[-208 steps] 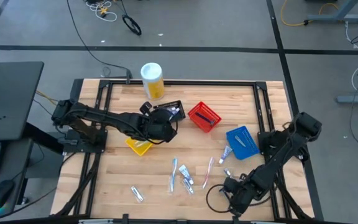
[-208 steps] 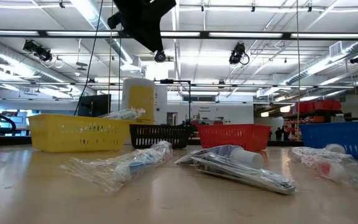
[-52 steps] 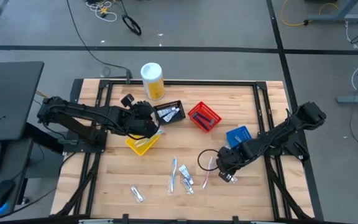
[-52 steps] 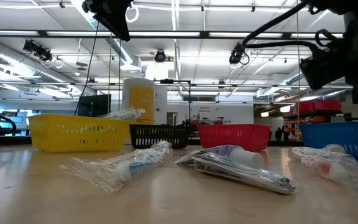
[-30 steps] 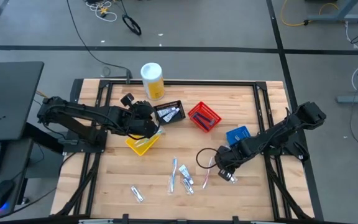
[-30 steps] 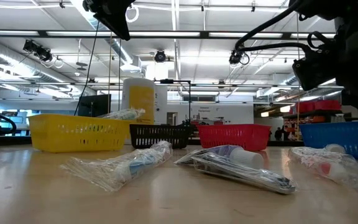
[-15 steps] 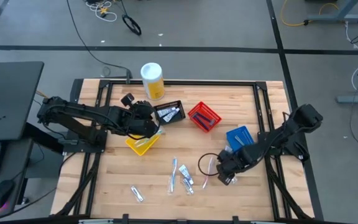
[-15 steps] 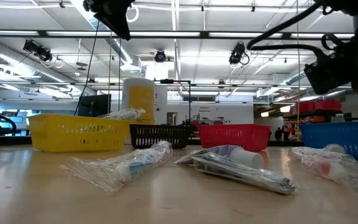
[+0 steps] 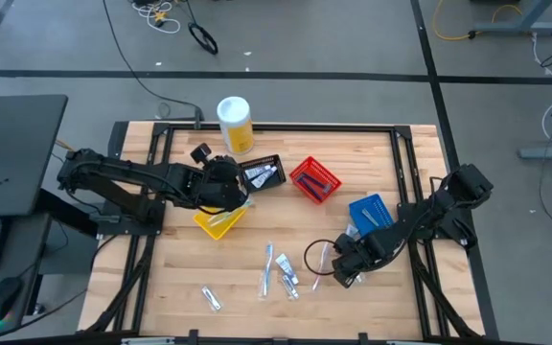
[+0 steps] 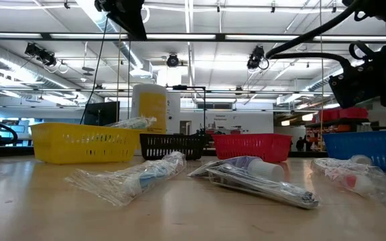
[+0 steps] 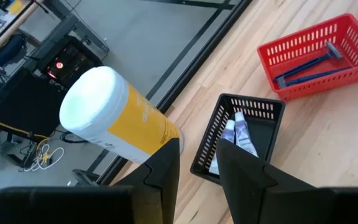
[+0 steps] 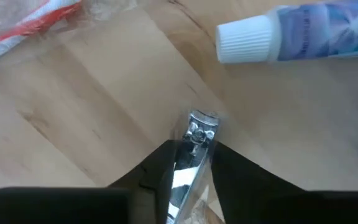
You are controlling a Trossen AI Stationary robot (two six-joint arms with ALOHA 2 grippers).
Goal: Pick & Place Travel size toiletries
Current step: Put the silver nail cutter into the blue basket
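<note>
My right gripper [image 9: 344, 275] [image 12: 193, 152] is near the table's near right, closing on a small silvery nail clipper [image 12: 196, 132] in a clear packet. Close by lie a white-capped tube [image 12: 291, 38] and a wrapped red toothbrush [image 9: 320, 263] [image 12: 30, 31]. One more wrapped toothbrush [image 9: 267, 268] and a small packet [image 9: 211, 299] lie flat near the near edge. My left gripper [image 9: 238, 190] [image 11: 199, 152] hovers open by the black basket [image 11: 244, 140], which holds two tubes [image 11: 238, 134]. The red basket [image 11: 316, 59] holds blue razors. My right gripper has the nail clipper between its two still-open fingers, which lie along it. Its riveted end [image 12: 197, 124] sticks out past the fingertips. The fingers come from above, pointing almost straight down. Whether the clipper is clear of the wood, I cannot tell.
A white-and-yellow canister [image 9: 235, 123] stands at the far edge. The yellow basket [image 9: 215, 224] sits under my left arm, and the blue basket [image 9: 373, 218] sits beside my right arm. In the low view, wrapped items [image 10: 136, 177] [image 10: 260, 179] lie in the foreground.
My right gripper has moved away from the table's near edge, staying by the red toothbrush. My left arm has risen a little over the baskets.
</note>
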